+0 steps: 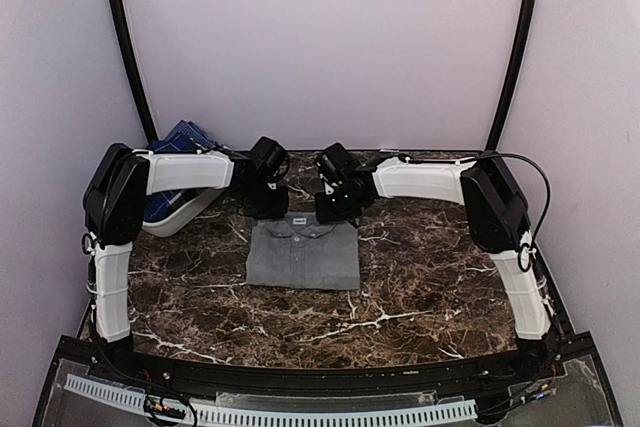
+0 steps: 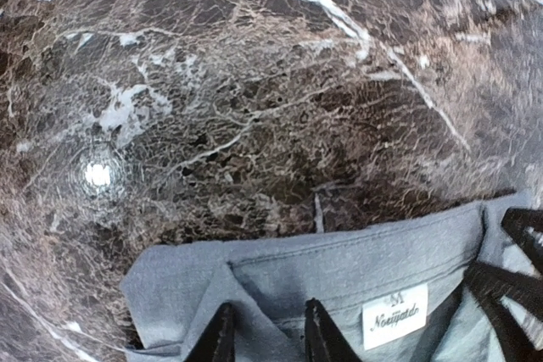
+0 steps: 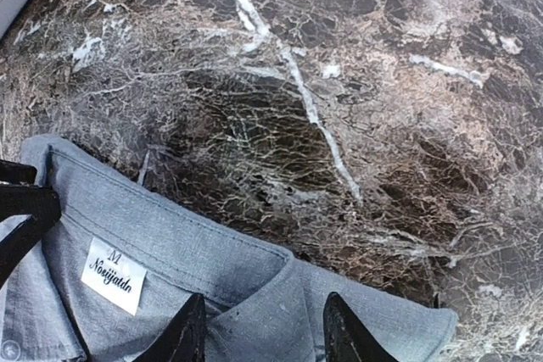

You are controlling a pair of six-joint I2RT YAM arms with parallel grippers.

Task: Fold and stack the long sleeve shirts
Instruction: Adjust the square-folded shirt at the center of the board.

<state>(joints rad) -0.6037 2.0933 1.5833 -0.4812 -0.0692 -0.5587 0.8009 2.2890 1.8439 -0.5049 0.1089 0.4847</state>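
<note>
**A:** Where is the grey shirt [image 1: 303, 252]?

**B:** In the top view it lies folded into a neat rectangle at the middle of the marble table [image 1: 420, 277], collar toward the top of the frame. Both arms reach in over that collar, 1 from each side.

**A:** And the left gripper [image 2: 270, 336]?

**B:** At the bottom edge of its wrist view, its 2 fingers stand a narrow gap apart on the collar's left end, just left of the white size label [image 2: 394, 315]. I cannot tell whether they pinch cloth.

**A:** The right gripper [image 3: 263, 332]?

**B:** Parted wider, at the bottom of its view above the collar's other end. The cloth lies flat between the fingers, and nothing is held.

**A:** The plaid shirt [image 1: 185, 137]?

**B:** Middle left of the top view, bundled in the white basket [image 1: 175, 217] behind the left arm, well apart from the grey one.
</note>
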